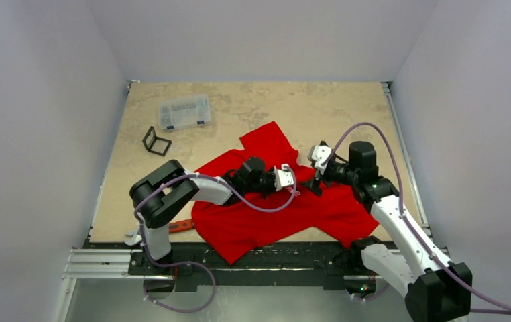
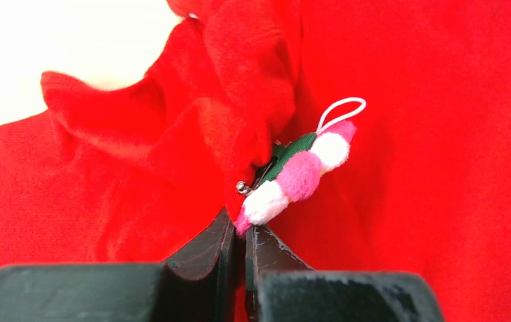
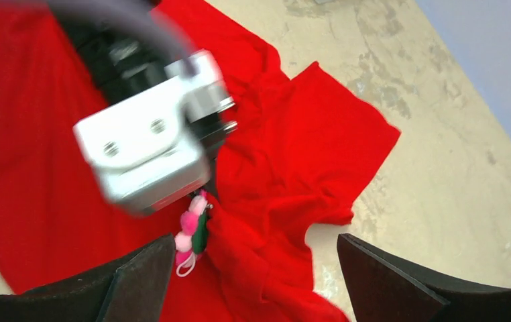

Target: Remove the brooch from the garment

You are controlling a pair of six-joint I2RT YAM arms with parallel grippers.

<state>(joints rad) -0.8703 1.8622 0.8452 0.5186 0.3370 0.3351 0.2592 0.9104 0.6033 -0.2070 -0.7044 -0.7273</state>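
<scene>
The garment (image 1: 266, 215) is a red T-shirt, crumpled on the table in the top view. The brooch (image 2: 300, 176) is a row of pink and white puffs on a green backing with a white loop, pinned to a raised fold of the shirt (image 2: 440, 168). My left gripper (image 2: 239, 225) is shut, its tips pinching the brooch's lower pink end at the fold. In the top view it (image 1: 294, 181) sits mid-shirt. My right gripper (image 3: 253, 268) is open, hovering over the shirt (image 3: 293, 154), with the brooch (image 3: 189, 231) beside its left finger. In the top view it (image 1: 315, 182) faces the left gripper closely.
A clear plastic box (image 1: 184, 111) and a small black frame (image 1: 155, 141) lie on the tan table (image 1: 273, 107) at the back left. A red-handled tool (image 1: 181, 225) lies by the shirt's near left edge. White walls enclose the table.
</scene>
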